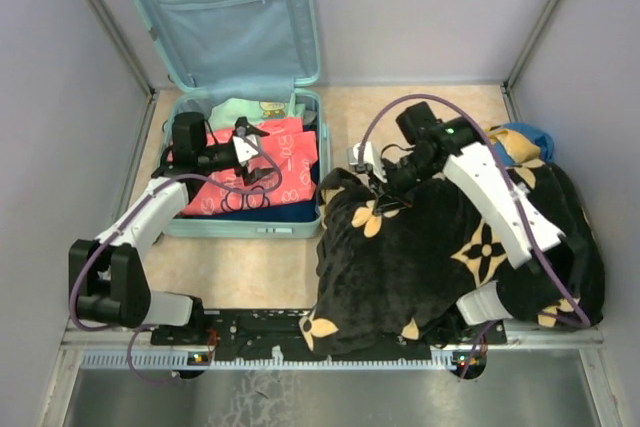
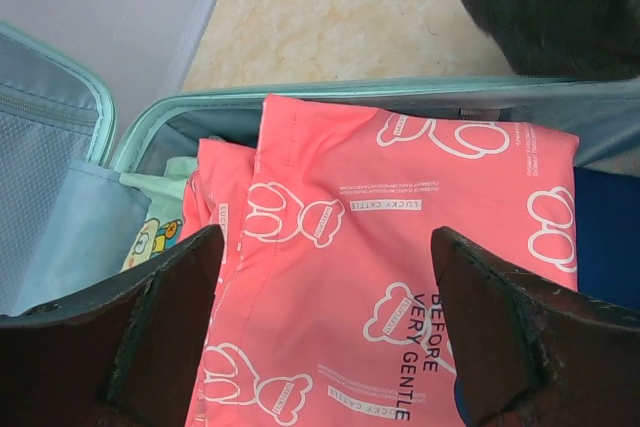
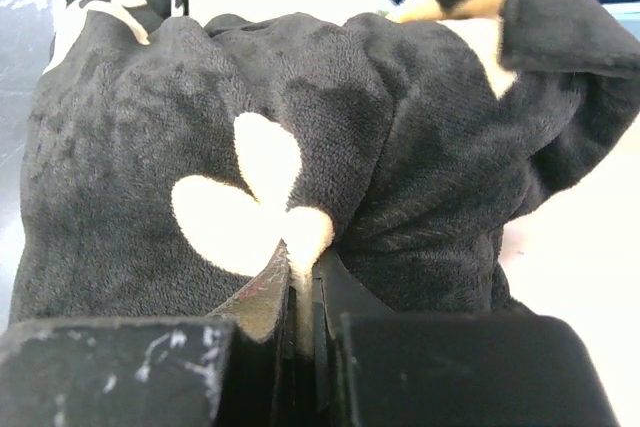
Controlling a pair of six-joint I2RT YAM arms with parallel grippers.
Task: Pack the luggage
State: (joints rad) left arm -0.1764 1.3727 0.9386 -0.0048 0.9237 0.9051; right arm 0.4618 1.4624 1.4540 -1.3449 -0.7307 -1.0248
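The pale mint-blue luggage (image 1: 242, 231) lies open at the back left, its lid (image 1: 225, 12) leaning on the wall. Inside it lie pink printed garments (image 1: 270, 172) (image 2: 400, 237) over a blue one. My left gripper (image 1: 262, 154) (image 2: 325, 322) hovers open above the pink cloth, nothing between its fingers. On the right a black blanket with tan flowers (image 1: 430, 257) (image 3: 300, 147) is heaped on the table. My right gripper (image 1: 383, 199) (image 3: 303, 282) is shut on a fold of that blanket at its left end.
A blue and yellow bundle (image 1: 520, 139) lies behind the blanket at the back right. A green printed garment (image 1: 245, 109) sits at the back of the case. Grey walls close in both sides. Bare tan table (image 1: 400, 112) shows between case and blanket.
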